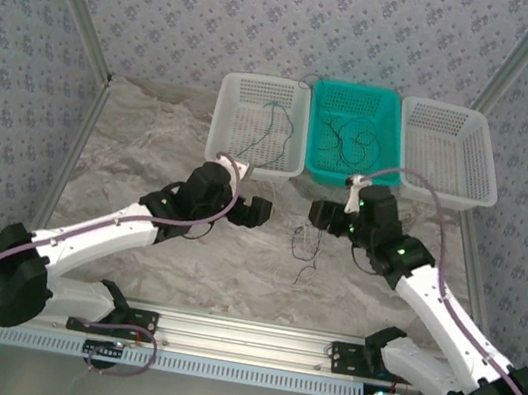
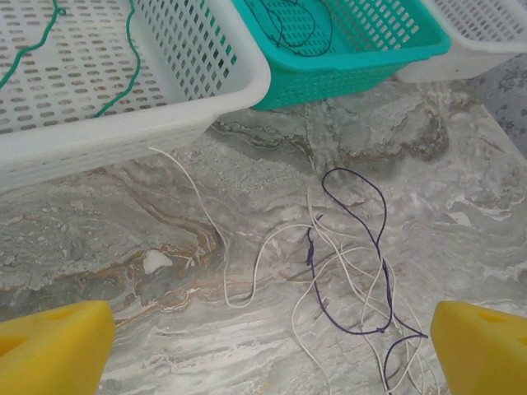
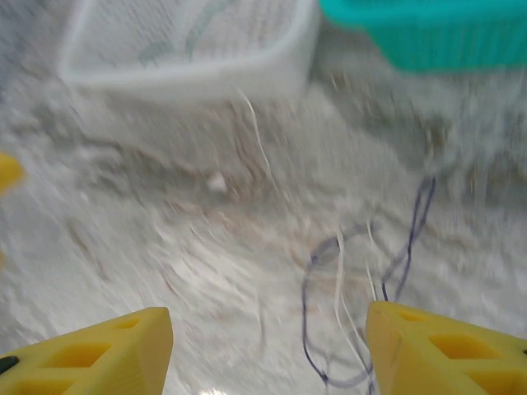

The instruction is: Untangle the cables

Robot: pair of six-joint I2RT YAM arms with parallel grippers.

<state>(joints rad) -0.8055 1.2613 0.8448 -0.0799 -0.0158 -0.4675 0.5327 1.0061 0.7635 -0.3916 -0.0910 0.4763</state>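
The left fingers (image 2: 58,346) are standing spread as wide as they go, holding nothing, and hanging well above the desk (image 2: 99,247) beside the tangle. The right fingers (image 3: 445,346) are standing apart too. I can make out nothing gripped between them, though that view is blurred.

Between the two arms a purple cable (image 2: 311,247) and some white cables (image 2: 225,267) are lying looped through each other on the desk, in front of the teal basket (image 2: 346,72). A green cable (image 2: 132,49) is lying in the white basket (image 2: 206,105).

My worry is that fingers closing where the strands are crossing would be pinching both colours at once. A pull would then be dragging the whole clump or tightening the knot. Strands this thin, lying flat on the desk, may also be slipping out of the grip.
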